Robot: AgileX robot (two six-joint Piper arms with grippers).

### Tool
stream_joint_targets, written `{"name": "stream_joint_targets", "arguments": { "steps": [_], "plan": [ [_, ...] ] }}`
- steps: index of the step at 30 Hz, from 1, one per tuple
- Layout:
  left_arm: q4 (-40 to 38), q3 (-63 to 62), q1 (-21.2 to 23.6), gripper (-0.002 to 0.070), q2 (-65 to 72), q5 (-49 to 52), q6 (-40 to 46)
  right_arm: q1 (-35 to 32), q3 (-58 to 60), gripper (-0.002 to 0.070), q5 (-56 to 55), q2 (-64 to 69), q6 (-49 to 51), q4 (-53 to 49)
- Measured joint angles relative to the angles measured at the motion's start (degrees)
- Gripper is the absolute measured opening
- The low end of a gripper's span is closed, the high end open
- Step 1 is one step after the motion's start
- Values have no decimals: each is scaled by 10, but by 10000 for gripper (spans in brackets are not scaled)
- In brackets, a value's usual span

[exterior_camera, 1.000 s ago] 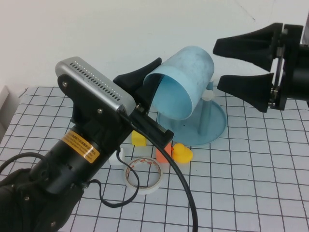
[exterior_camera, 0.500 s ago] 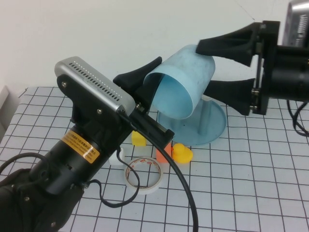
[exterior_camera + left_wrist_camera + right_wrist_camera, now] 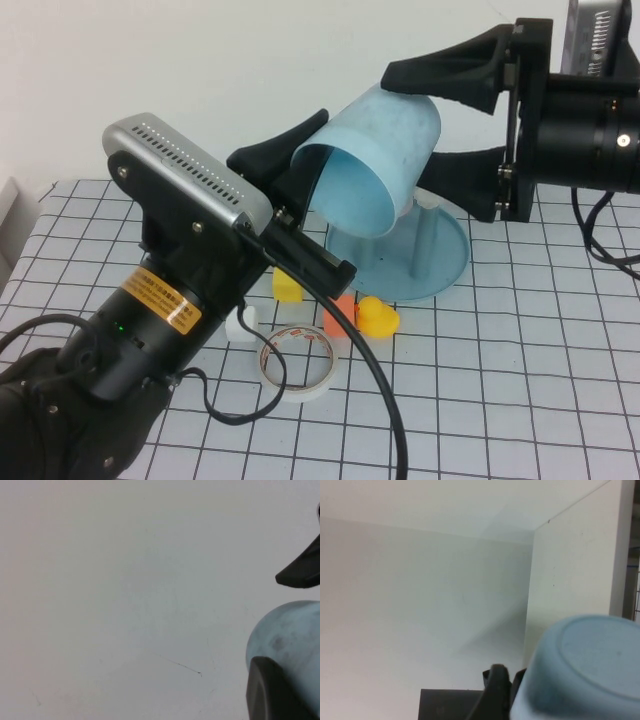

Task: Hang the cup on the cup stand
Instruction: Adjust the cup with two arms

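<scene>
The light blue cup (image 3: 385, 150) is held in the air, tilted, with its open mouth toward the lower left. My left gripper (image 3: 310, 175) is shut on the cup's rim. One of its fingers (image 3: 272, 692) lies against the cup wall (image 3: 292, 630) in the left wrist view. My right gripper (image 3: 403, 126) is open, and its two fingers straddle the cup's closed end from the right. The cup's flat bottom (image 3: 592, 662) shows in the lower right corner of the right wrist view. The cup stand (image 3: 445, 262) sits on the table behind and below the cup, with one peg and its white cap (image 3: 428, 199) showing.
On the checked mat below the cup lie a yellow duck (image 3: 378, 318), an orange cube (image 3: 340, 315), a yellow cube (image 3: 288, 288), a roll of tape (image 3: 300, 360) and a small white piece (image 3: 242, 326). The left arm's cable hangs across the front.
My right gripper has moved left, from beside the cup to straddling its closed end. My left gripper has lifted the cup slightly.
</scene>
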Motion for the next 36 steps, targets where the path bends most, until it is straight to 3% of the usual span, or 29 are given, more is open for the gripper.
{"name": "stream_joint_targets", "arguments": {
  "steps": [7, 22, 25, 32, 36],
  "plan": [
    [0, 0, 0, 14, 0, -3, 2, 2, -1, 564, -1, 1, 1, 0],
    [-8, 0, 0, 22, 0, 0, 9, 21, -1, 559, -30, 1, -28, 10],
    [-7, 0, 0, 71, 0, 3, 9, 25, -1, 559, -22, 1, -41, 9],
    [1, 0, 0, 274, 0, 8, -2, 26, -2, 559, -32, 1, -105, 7],
    [4, 0, -1, 319, 0, 8, -7, 26, -13, 559, -49, 1, -149, 6]
  ]
}}
